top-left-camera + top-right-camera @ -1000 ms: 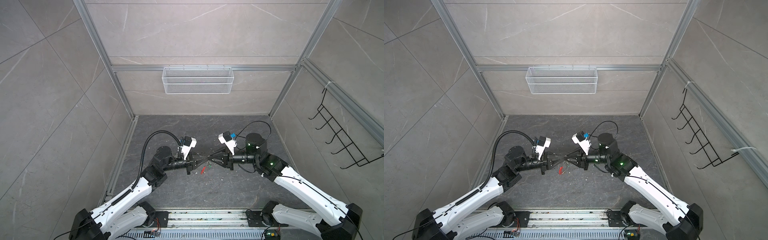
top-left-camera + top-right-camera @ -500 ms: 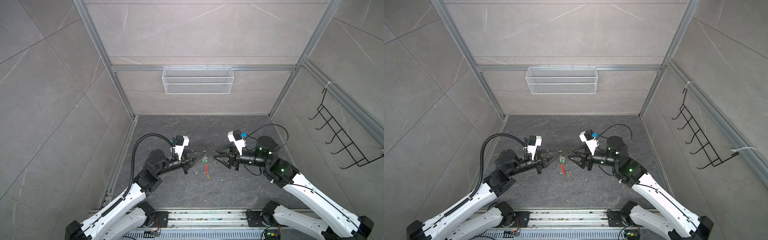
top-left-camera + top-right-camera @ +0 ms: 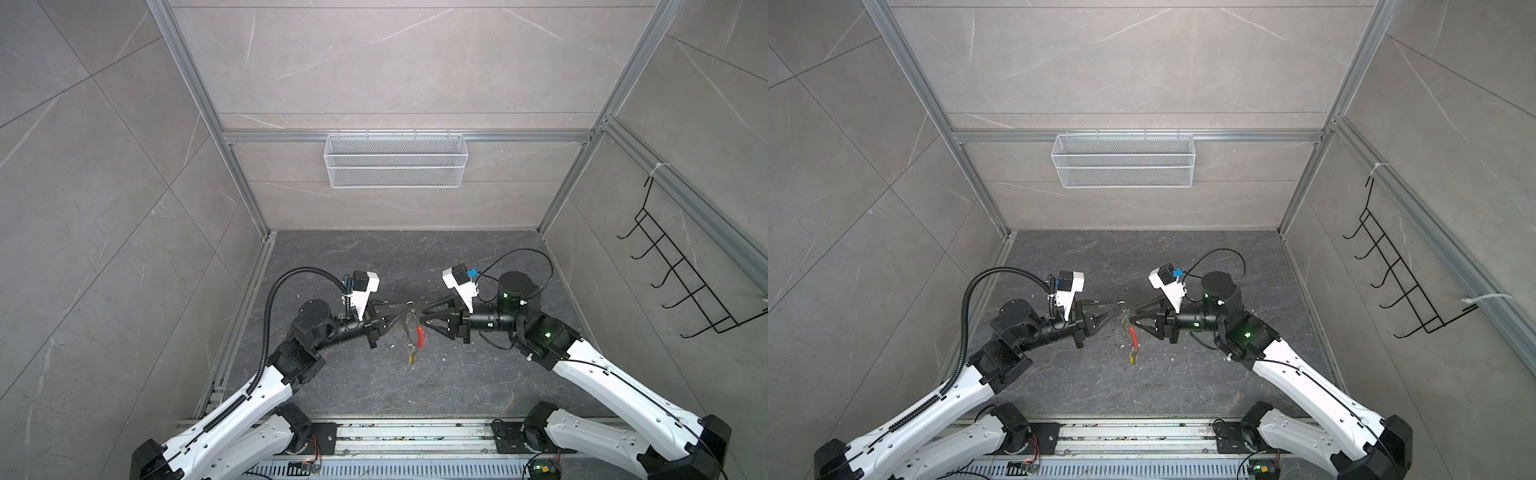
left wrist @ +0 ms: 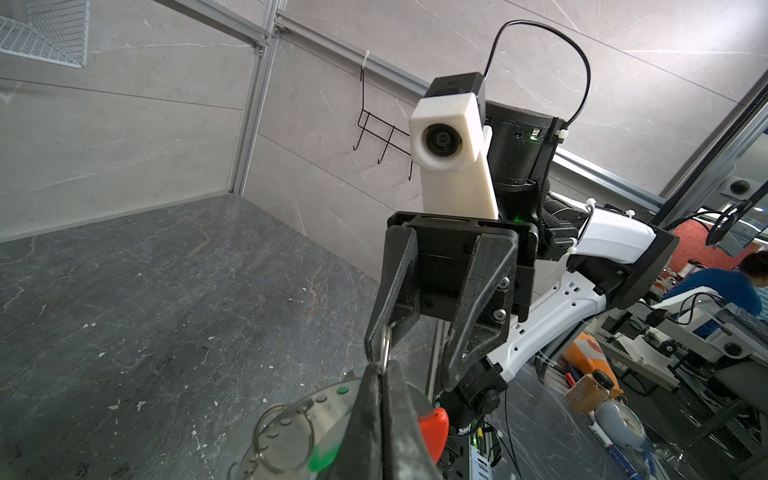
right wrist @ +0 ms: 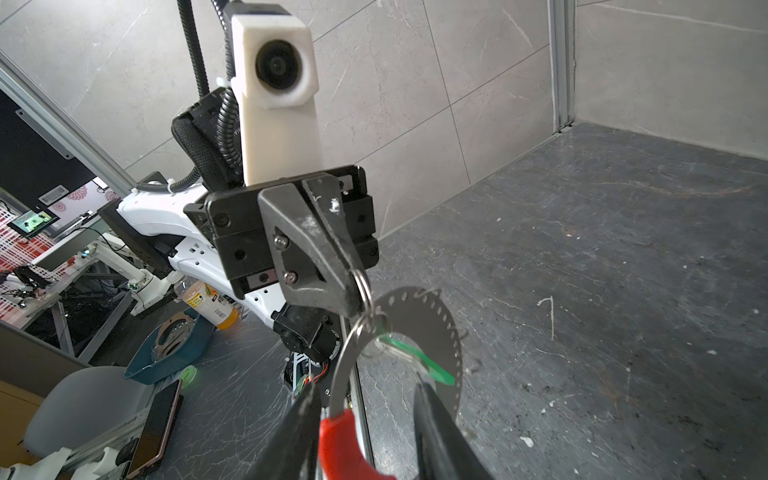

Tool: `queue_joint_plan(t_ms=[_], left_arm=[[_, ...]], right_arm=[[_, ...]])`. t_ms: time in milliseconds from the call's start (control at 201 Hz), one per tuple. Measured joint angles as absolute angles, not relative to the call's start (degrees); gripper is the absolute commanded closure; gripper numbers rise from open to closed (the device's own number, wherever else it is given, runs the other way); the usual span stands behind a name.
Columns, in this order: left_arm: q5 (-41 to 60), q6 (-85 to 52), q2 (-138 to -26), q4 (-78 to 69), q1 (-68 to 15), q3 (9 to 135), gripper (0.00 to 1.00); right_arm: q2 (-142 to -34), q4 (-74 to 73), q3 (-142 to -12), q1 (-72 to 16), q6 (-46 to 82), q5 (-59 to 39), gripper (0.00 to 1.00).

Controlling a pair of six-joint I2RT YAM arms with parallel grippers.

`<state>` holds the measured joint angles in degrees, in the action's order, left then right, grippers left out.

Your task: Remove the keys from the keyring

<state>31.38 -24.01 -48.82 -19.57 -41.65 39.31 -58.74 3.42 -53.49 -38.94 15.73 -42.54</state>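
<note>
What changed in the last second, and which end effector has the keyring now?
The two drew apart, then the right end effector moved back in; its open jaws now flank the keyring at its red sleeve. Unchanged: the left end effector is shut on the small split ring topping the keyring, yellow key and green key still attached.

The left hand (image 3: 406,312) and right hand (image 3: 422,320) meet tip to tip above the counter (image 3: 374,266). The keyring (image 3: 419,335) hangs between them, a key (image 3: 411,356) at its near end. A basket (image 3: 395,166) is on the back wall.
</note>
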Motion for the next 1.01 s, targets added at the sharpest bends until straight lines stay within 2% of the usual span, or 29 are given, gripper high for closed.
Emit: queue_joint_plan(t_ms=[110, 498, 777, 1006], left_arm=[[30.85, -24.03, -48.88, -19.84, -41.76, 39.31, 1.00], [26.61, -24.05, -48.07, -19.73, -42.15, 39.31, 1.00], [18.85, -24.69, -45.80, -18.50, -42.30, 39.31, 1.00], [15.40, -25.17, -45.67, -16.08, -42.39, 39.31, 1.00]], right_arm=[[-59.37, 2.68, -53.49, -39.53, 16.32, -42.37, 0.55], [-59.90, -4.16, -53.52, -39.79, 22.04, -36.10, 0.59], [-60.62, -8.32, -53.45, -39.79, 25.65, -29.91, 0.61], [-61.67, -10.70, -53.47, -39.79, 27.49, -30.68, 0.61]])
